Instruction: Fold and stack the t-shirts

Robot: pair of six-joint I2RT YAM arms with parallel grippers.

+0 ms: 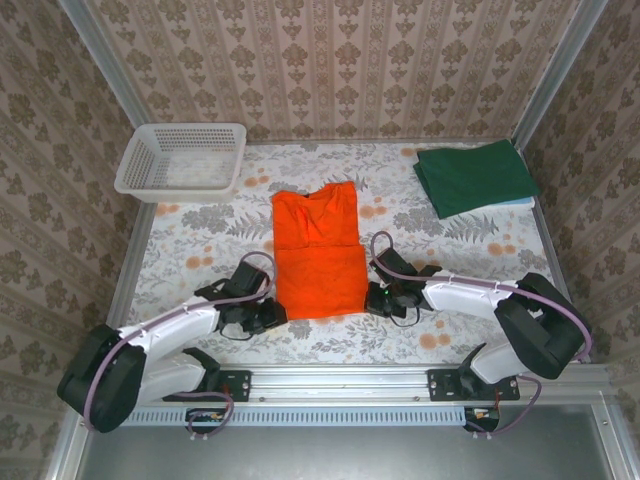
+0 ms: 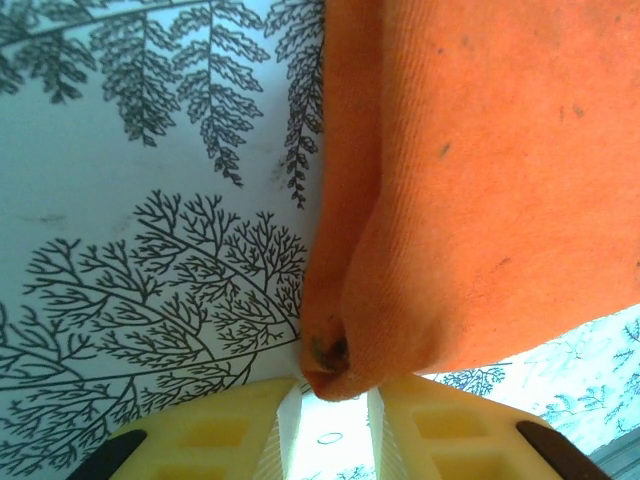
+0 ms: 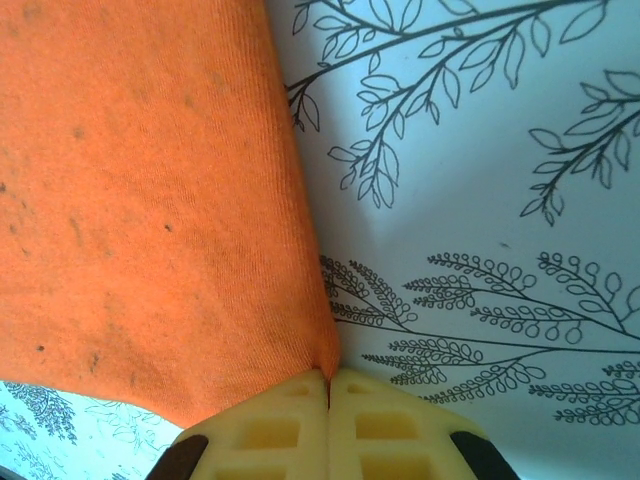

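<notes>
The right (image 3: pixel 328 420) gripper pinches one of the orange t-shirt's (image 1: pixel 318 255) near corners, the left is closing at the other (green t-shirt (image 1: pixel 474 175) already folded); next, fold hem away.

No text, label or number can be read anywhere (floral patterns only).

We count three t-shirts: one orange t-shirt (image 1: pixel 318 258), which lies between the two grippers, and one dark green t-shirt (image 1: pixel 474 176), folded, on a folded light blue one, far beyond the right gripper (image 1: pixel 375 299). We count one white basket (image 1: pixel 182 160), far beyond the left gripper (image 1: pixel 274 314). There are two arms and two grippers, each with two yellow fingers (image 3: pixel 272 425). We see one flowered tablecloth (image 1: pixel 200 240).
</notes>
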